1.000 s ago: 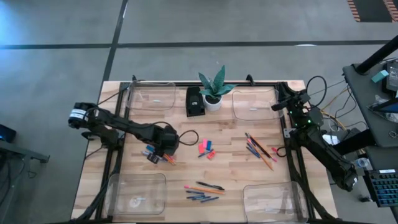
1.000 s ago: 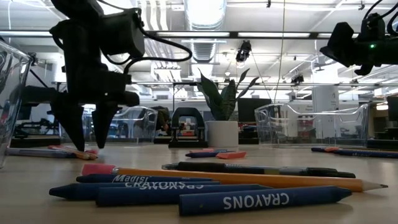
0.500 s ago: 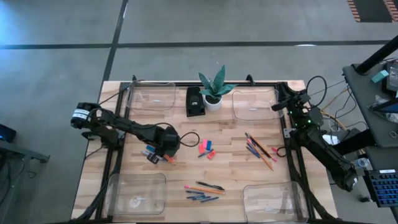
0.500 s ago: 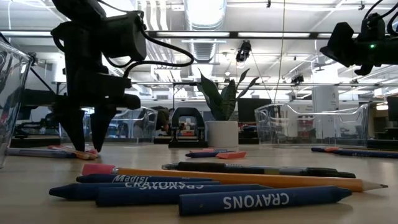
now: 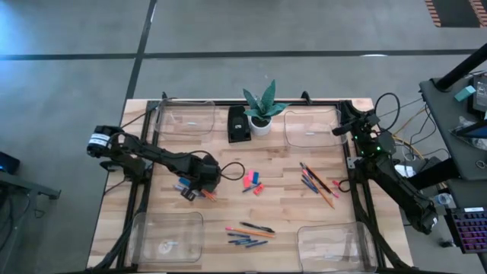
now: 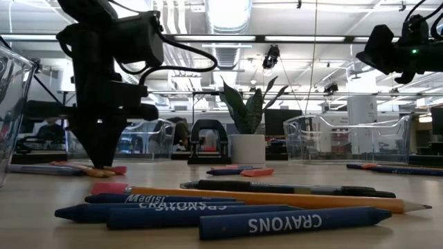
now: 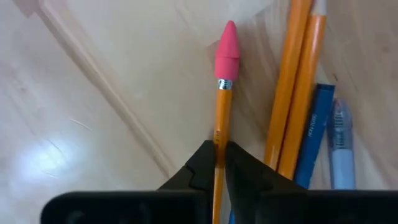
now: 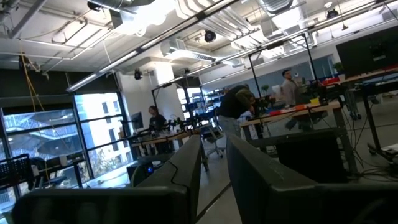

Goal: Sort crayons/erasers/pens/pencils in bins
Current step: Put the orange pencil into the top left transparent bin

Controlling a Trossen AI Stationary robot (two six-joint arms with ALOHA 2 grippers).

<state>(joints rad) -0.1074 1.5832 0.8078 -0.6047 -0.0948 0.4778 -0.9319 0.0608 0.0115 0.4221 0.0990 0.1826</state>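
A: Left side first. Where's the left gripper (image 5: 199,192)?

B: Down at the desk (image 5: 281,164), left of centre, over a small pile of sticks. In the left wrist view its fingers (image 7: 202,168) are clamped on one orange pencil (image 7: 222,118) with a pink eraser cap, lying flat on the wood. Two more orange pencils (image 7: 292,93) lie just beside it, then a blue crayon (image 7: 314,134) and a pale blue-and-white pen (image 7: 341,146).

A: Bins?

B: Four clear bins, one at each corner: far left (image 5: 185,118), near left (image 5: 167,236), far right (image 5: 310,125), near right (image 5: 333,242). I can't make out any sticks or blocks in them.

A: Middle of the desk?

B: Small black box (image 5: 239,124) and a potted plant (image 5: 261,106) at the far edge. The erasers (image 5: 252,183), pink-red and light blue, sit centre, just right of the left gripper. Near edge, between the two near bins: blue crayons (image 5: 247,242), a dark pen (image 5: 257,227) and an orange pencil (image 5: 247,231). Low view has them up close, crayons (image 6: 277,223) in front, printed CRAYONS.

A: Right side?

B: Another cluster of pens and pencils (image 5: 318,185) lying slantwise, right of centre. Right gripper (image 5: 340,129) is raised at the far right corner, by the far right bin, holding nothing. Its fingers (image 8: 186,171) stand a little apart, pointing into the room.
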